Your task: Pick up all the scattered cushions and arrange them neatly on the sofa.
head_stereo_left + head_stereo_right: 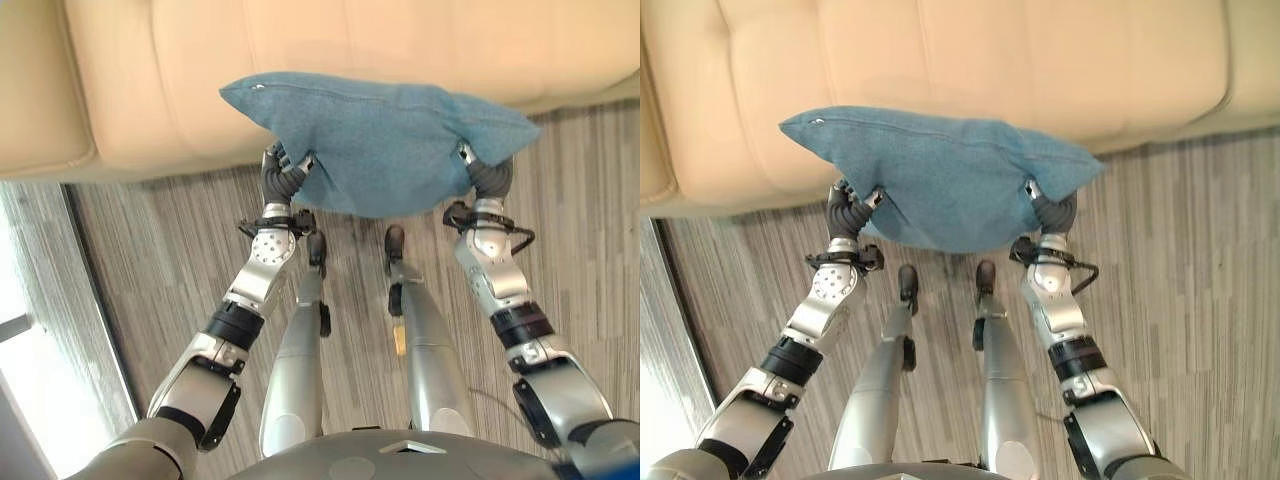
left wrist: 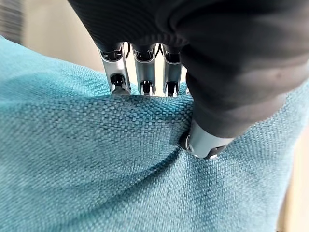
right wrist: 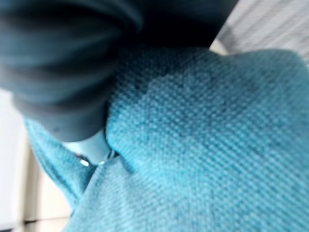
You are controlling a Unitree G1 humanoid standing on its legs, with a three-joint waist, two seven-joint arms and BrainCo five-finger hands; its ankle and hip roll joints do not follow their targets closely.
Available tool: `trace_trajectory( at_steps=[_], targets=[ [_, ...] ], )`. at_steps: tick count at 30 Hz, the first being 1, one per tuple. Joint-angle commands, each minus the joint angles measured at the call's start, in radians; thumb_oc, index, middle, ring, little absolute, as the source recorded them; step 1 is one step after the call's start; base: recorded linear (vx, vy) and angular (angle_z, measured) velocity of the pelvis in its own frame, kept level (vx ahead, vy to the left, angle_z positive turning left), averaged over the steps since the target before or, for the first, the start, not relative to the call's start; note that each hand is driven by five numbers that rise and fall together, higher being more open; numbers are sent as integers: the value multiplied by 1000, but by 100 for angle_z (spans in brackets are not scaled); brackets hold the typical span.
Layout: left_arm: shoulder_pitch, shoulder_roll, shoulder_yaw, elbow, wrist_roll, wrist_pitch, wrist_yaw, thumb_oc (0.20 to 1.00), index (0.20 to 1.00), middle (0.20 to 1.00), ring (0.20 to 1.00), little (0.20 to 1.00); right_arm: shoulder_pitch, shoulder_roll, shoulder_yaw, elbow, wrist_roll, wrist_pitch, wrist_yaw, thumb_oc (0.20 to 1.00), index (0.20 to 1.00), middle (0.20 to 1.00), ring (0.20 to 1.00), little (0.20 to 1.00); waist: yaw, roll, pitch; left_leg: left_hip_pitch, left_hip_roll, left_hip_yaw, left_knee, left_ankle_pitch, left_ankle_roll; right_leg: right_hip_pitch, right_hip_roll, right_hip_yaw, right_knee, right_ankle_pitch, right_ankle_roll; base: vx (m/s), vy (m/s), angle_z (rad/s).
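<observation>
With the blue cushion (image 1: pixel 385 145) pinched in our left hand (image 2: pixel 203 140) and right hand (image 3: pixel 91 150) above the sofa's (image 1: pixel 150 80) near edge, level carrying seemed best.

floor (image 1: pixel 180 240): grey striped wood planks | on it: beige sofa (image 1: pixel 300 70), along the far side

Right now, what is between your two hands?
The blue cushion spans the stretch between the left hand and the right hand, held over the sofa's front edge, as both eye views show.
</observation>
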Motion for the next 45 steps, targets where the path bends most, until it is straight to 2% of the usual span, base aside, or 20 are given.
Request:
trace_trajectory(
  at_steps=[1, 2, 6, 10, 16, 19, 21, 24, 25, 27, 28, 29, 30, 33, 36, 37, 39, 40, 42, 45],
  targets=[
    [-20, -24, -36, -47, 22, -94, -76, 200, 200, 200, 200, 200, -18, 9, 8, -76, -50, -85, 83, 200, 200, 200, 200, 200, -4, -1, -55, 163, -34, -31, -13, -88, -4, 248, 21, -52, -220, 55, 68, 215, -46, 3],
    [41, -3, -23, -83, 24, -92, -89, 200, 200, 200, 200, 200, 38, -6, -14, -103, -60, -81, 91, 200, 200, 200, 200, 200, -7, -6, -68, 242, -28, -23, -35, -97, -7, 341, 29, -48, -254, 48, 68, 192, -26, 9],
    [131, 39, 5, -133, 40, -88, -111, 200, 200, 200, 200, 200, 132, -33, -46, -153, -106, -64, 110, 200, 200, 200, 200, 200, -17, -14, -104, 368, -11, -7, -66, -105, -12, 487, 40, -43, -317, 44, 70, 160, -45, 3],
    [237, 53, 20, -153, 47, -69, -133, 200, 200, 200, 200, 200, 258, -48, -83, -179, -145, -36, 127, 200, 200, 200, 200, 200, -30, -26, -166, 523, 14, 23, -88, -123, -24, 655, 72, -39, -349, 2, 61, 168, -118, -3],
    [299, 47, 26, -152, 35, -54, -149, 200, 200, 200, 200, 200, 324, -63, -94, -173, -177, -15, 136, 200, 200, 200, 200, 200, -31, -53, -178, 553, 8, 18, 48, -191, -19, 761, 71, -39, -350, -34, 42, 65, -83, 7],
    [299, 44, 25, -154, 38, -50, -144, 200, 200, 200, 200, 200, 314, -70, -98, -187, -184, -13, 133, 200, 200, 200, 200, 200, -18, -65, -176, 515, -16, 12, 65, -184, -11, 786, 59, -38, -333, -46, 44, 84, 37, 18],
    [296, 39, 25, -149, 51, -42, -140, 200, 200, 200, 200, 200, 290, -73, -93, -189, -179, -5, 126, 200, 200, 200, 200, 200, 1, -65, -177, 454, -36, 23, 67, -159, -6, 801, 74, -10, -303, -72, 42, 179, 121, 2],
    [311, 43, 26, -154, 60, -43, -145, 200, 200, 200, 200, 200, 284, -67, -90, -202, -201, 2, 127, 200, 200, 200, 200, 200, 11, -62, -188, 504, -40, 31, 32, -166, 14, 814, 69, 2, -269, -89, 56, 203, 139, -60],
    [323, 48, 32, -163, 61, -44, -144, 200, 200, 200, 200, 200, 278, -62, -86, -209, -216, 8, 129, 200, 200, 200, 200, 200, 17, -56, -189, 535, -40, 46, 12, -175, 28, 807, 56, 4, -224, -88, 74, 203, 168, -37],
    [334, 59, 34, -173, 72, -43, -150, 200, 200, 200, 200, 200, 274, -53, -78, -212, -226, 14, 142, 200, 200, 200, 200, 200, 30, -48, -180, 573, -43, 62, -14, -176, 47, 772, 40, 12, -120, -64, 97, 146, 182, -42],
    [344, 70, 42, -184, 79, -42, -151, 200, 200, 200, 200, 200, 263, -51, -65, -212, -235, 16, 150, 200, 200, 200, 200, 200, 31, -33, -165, 594, -41, 65, -36, -171, 67, 717, 37, 22, -9, -19, 120, 69, 133, -59],
    [344, 70, 43, -184, 79, -42, -151, 200, 200, 200, 200, 200, 263, -52, -65, -212, -235, 16, 150, 200, 200, 200, 200, 200, 33, -34, -165, 594, -42, 68, -37, -170, 68, 712, 36, 25, -3, -21, 120, 97, 191, -43],
    [349, 78, 55, -196, 91, -46, -147, 200, 200, 200, 200, 200, 250, -39, -51, -219, -245, 9, 155, 200, 200, 200, 200, 200, 36, -11, -154, 625, -44, 75, -65, -176, 86, 650, 28, 9, 86, -9, 129, 143, 117, -36],
    [346, 67, 57, -192, 83, -55, -154, 200, 200, 200, 200, 200, 239, -39, -44, -218, -253, 10, 163, 200, 200, 200, 200, 200, 33, -1, -157, 663, -51, 66, -87, -198, 87, 610, 23, -16, -26, -30, 111, 191, 10, -53],
    [345, 64, 64, -192, 63, -59, -155, 200, 200, 200, 200, 200, 240, -42, -41, -218, -236, 13, 162, 200, 200, 200, 200, 200, 22, -14, -150, 702, -68, 52, -80, -238, 78, 598, 20, -32, -240, 19, 112, 219, -106, -2],
    [352, 59, 64, -192, 68, -57, -158, 200, 200, 200, 200, 200, 249, -44, -44, -221, -243, 11, 166, 200, 200, 200, 200, 200, 18, -17, -148, 709, -65, 55, -74, -245, 72, 608, 17, -36, -243, 39, 119, 258, -219, 21],
    [337, 36, 54, -171, 70, -62, -166, 200, 200, 200, 200, 200, 265, -45, -61, -217, -238, 4, 167, 200, 200, 200, 200, 200, 11, -31, -160, 687, -56, 60, -9, -267, 45, 659, 27, -28, -290, 34, 99, 205, -245, 66],
    [334, 31, 45, -168, 63, -64, -173, 200, 200, 200, 200, 200, 279, -49, -73, -216, -235, 1, 160, 200, 200, 200, 200, 200, 2, -43, -162, 653, -48, 63, 77, -277, 20, 695, 31, -31, -313, 24, 83, 179, -246, 99],
    [333, 26, 40, -160, 46, -63, -175, 200, 200, 200, 200, 200, 292, -66, -87, -219, -227, 2, 154, 200, 200, 200, 200, 200, -3, -55, -158, 580, -38, 55, 226, -257, -2, 741, 38, -42, -341, 12, 57, 176, -227, 66],
    [326, 31, 33, -155, 43, -51, -179, 200, 200, 200, 200, 200, 300, -77, -96, -217, -214, 8, 157, 200, 200, 200, 200, 200, 2, -74, -155, 502, -21, 75, 230, -261, 8, 779, 29, -52, -362, -6, 49, 144, -99, 15]
  ],
)
